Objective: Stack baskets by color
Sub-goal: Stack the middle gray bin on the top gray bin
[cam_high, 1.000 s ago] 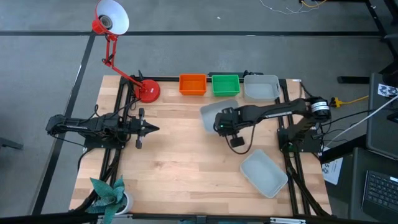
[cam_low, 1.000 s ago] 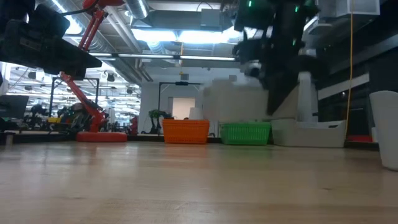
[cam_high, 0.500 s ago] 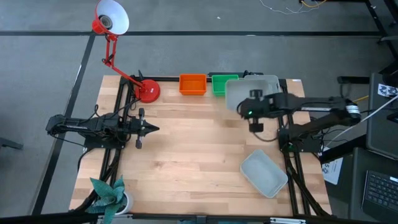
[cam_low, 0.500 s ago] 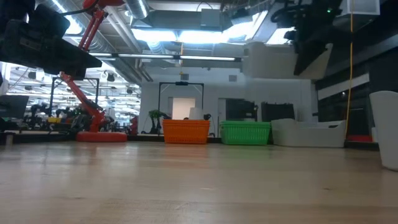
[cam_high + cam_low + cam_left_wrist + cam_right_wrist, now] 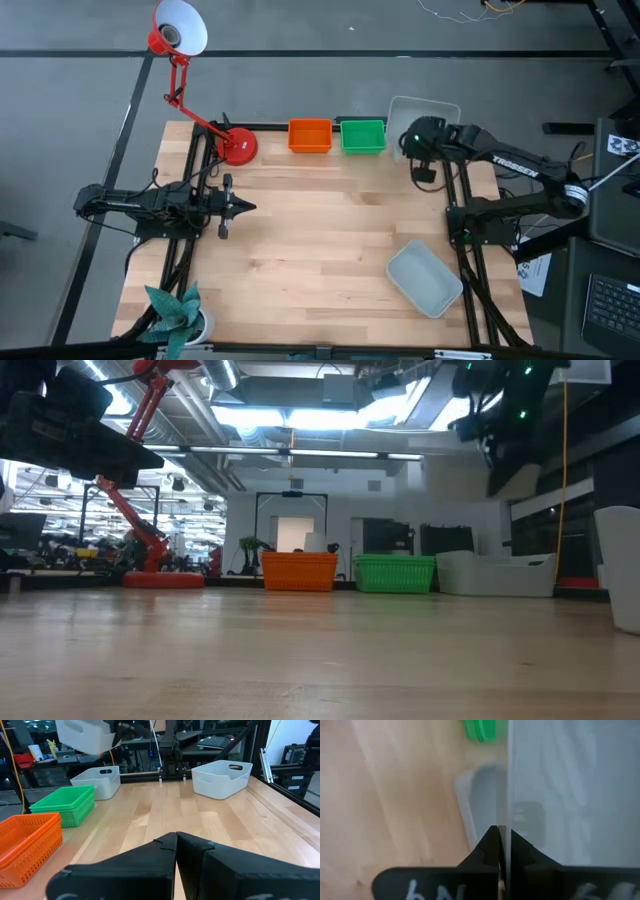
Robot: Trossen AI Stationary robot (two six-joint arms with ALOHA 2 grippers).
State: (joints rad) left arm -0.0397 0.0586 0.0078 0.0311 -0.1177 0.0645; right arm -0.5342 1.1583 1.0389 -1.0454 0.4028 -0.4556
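Observation:
My right gripper (image 5: 415, 137) is shut on a translucent grey-white basket (image 5: 428, 113) and holds it in the air over the table's far right corner. Below it a second grey-white basket (image 5: 497, 573) stands on the table, next to a green basket (image 5: 363, 136) and an orange basket (image 5: 310, 135) in a row along the far edge. A third grey-white basket (image 5: 425, 280) lies near the right front. My left gripper (image 5: 245, 207) is shut, level, at the table's left, and touches nothing. My right gripper pinches one side wall of the grey-white basket at its rim (image 5: 503, 815), one finger inside (image 5: 520, 847) and one outside. The fingers slant down from the near side. The basket is lifted clear of the table, above the grey-white basket standing there.
A red desk lamp's round base (image 5: 239, 147) stands at the far left, its arm leaning out past the table edge. A paper plant (image 5: 175, 312) sits at the near left corner. Bare wood lies across the middle of the table (image 5: 320, 230).
My right gripper has swung from the table's middle toward the far right corner and risen, rolling as it went. The grey-white basket has gone with it, lifted clear, and now hangs over the grey-white basket at the far edge.

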